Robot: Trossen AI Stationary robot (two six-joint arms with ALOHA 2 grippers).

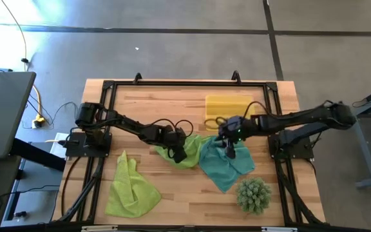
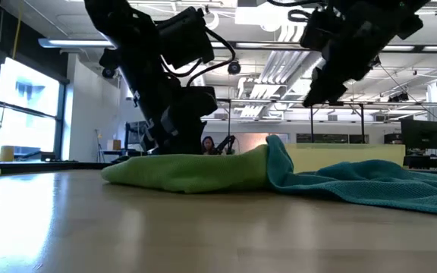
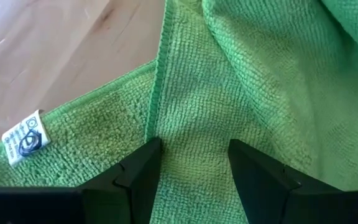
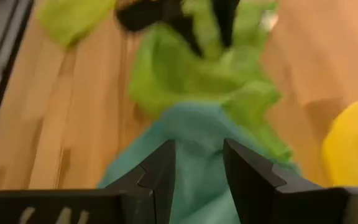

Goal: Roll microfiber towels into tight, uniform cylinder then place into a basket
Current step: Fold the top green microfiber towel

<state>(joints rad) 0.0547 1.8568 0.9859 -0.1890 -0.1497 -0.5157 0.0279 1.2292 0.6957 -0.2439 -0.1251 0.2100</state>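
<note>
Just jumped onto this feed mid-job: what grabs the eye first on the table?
Mid-table, a lime-green towel and a teal towel lie crumpled and overlapping, with the left gripper open right over the green one and the right gripper above the teal. A second lime-green towel sits unrolled at the near left, a spiky green plant at the near right, the yellow basket behind.

Both arms are matte black, built of slim tubes joined by bulkier rounded joints. The left arm point(image 1: 124, 122) and right arm point(image 1: 301, 118) each rise from a black base block bolted to a black frame at the frame's mid-left and mid-right. Thin black cables loop loosely beside the wrists. Each pincer ends in two dark, wedge-shaped fingers point(image 3: 143, 174) with flat angled faces.
</note>
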